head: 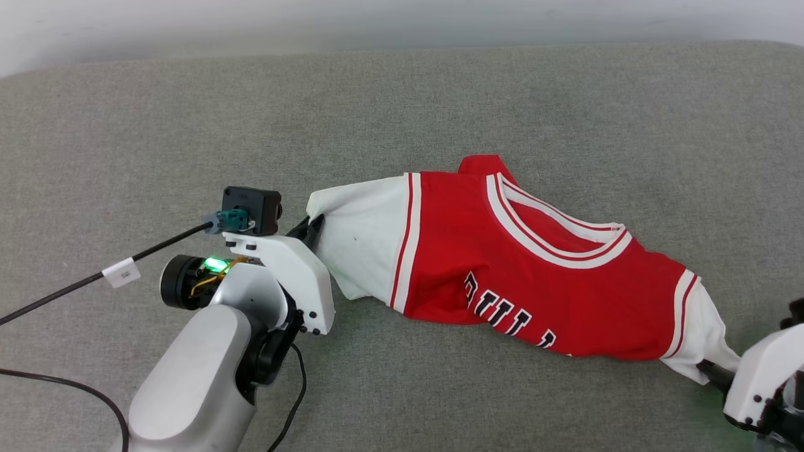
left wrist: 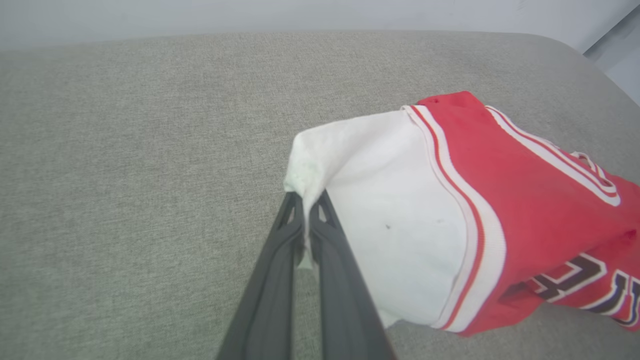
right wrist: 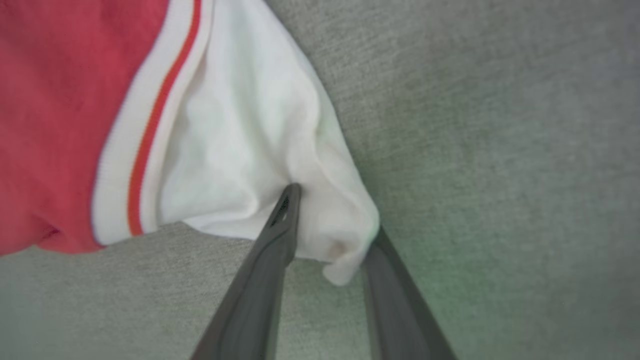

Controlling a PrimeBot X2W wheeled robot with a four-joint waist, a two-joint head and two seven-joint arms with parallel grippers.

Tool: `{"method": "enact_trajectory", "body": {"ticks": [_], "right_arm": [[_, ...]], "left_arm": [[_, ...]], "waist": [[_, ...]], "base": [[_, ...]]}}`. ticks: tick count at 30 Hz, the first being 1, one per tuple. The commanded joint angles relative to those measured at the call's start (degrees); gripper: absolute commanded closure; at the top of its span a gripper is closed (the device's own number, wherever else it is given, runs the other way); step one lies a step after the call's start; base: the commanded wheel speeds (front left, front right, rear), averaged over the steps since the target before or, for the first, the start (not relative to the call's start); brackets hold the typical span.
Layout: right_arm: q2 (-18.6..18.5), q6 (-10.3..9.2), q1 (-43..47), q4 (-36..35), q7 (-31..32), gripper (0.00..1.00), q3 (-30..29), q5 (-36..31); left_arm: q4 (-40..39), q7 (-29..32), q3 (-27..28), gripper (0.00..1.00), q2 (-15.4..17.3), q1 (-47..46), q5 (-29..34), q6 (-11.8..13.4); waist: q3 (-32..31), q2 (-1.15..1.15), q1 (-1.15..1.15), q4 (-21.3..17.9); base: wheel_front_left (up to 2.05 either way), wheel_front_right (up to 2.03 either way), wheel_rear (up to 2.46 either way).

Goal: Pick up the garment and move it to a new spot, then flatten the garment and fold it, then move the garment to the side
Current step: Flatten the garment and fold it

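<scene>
Right claw (right wrist: 336, 210), closest to the robot, is spread, with 1 white sleeve tip of the shirt (head: 515, 263) sitting between its 2 fingers. Left claw (left wrist: 306, 200) is pinching the other white sleeve. Shirt's lettering-up on the grey surface (head: 188, 113), strung between them.

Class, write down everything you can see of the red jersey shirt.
The garment is a red jersey T-shirt with white sleeves, striped red-and-white trim and black-and-white lettering, soft cloth. It lies rumpled, front up, across the grey cushion. The left gripper pinches one sleeve's end; the right gripper has its fingers apart around the other.
</scene>
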Motion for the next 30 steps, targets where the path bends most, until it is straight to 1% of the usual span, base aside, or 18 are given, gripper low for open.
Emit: {"method": "enact_trajectory", "body": {"ticks": [1, 4, 9, 14, 18, 21, 24, 27, 30], "right_arm": [[2.84, 0.16, 1.17, 3.19, 1.72, 1.0, 2.32, -0.04], [1.27, 0.08, -0.16, 1.46, -0.15, 1.0, 2.27, -0.67], [-1.82, 0.08, -2.89, -4.21, -4.93, 1.0, 2.76, -2.66], [-3.23, 0.08, -6.46, -8.37, -8.83, 1.0, 4.05, -4.49], [-4.26, 0.08, -10.99, -10.33, -10.55, 1.0, 5.21, -5.35], [-5.16, 0.08, -15.88, -11.01, -12.17, 1.0, 6.05, -5.92], [-6.11, 0.07, -21.33, -10.11, -13.88, 1.0, 6.5, -6.19], [-6.54, 0.07, -27.43, -8.48, -15.53, 1.0, 6.86, -6.22], [-7.05, 0.07, -34.25, -6.29, -17.29, 1.0, 7.3, -6.14]], "left_arm": [[-0.25, 0.08, 0.06, 1.0, 0.13, 0.76, 0.0, 0.25], [-0.47, -0.18, 0.1, 1.0, 0.32, 1.02, -0.26, 0.29], [-1.09, -2.7, 1.38, 1.0, 1.19, 1.05, 0.14, 0.92], [-2.23, -5.2, 3.29, 1.0, 2.36, -0.4, 0.71, 1.93], [-3.32, -6.04, 4.86, 1.0, 3.3, -2.88, 0.8, 2.56], [-3.28, -6.32, 6.09, 1.0, 3.83, -6.37, 0.92, 2.58], [-2.35, -7.34, 7.25, 1.0, 3.79, -10.77, 0.72, 1.94], [-0.22, -8.36, 8.81, 1.0, 2.85, -16.05, -0.47, 1.31], [3.03, -10.17, 9.84, 1.0, 2.64, -22.34, -0.28, 0.54]], "waist": [[-0.03, 0.0, 0.0, -0.04], [-0.49, 0.0, 0.0, -0.16], [-2.42, 0.0, 0.0, -0.47], [-4.94, 0.0, 0.0, -0.93], [-5.99, 0.0, 0.0, -0.71], [-6.02, 0.0, 0.0, -0.24], [-5.53, 0.0, 0.0, 0.3], [-4.25, 0.0, 0.0, 0.96], [-2.25, 0.0, 0.0, 1.23]], "base": [[0.0, 0.0, 0.0], [0.0, 0.0, 0.0], [0.0, 0.0, 0.0], [0.0, 0.0, 0.0], [0.0, 0.0, 0.0], [0.0, 0.0, 0.0], [0.0, 0.0, 0.0], [0.0, 0.0, 0.0], [0.0, 0.0, 0.0]]}}
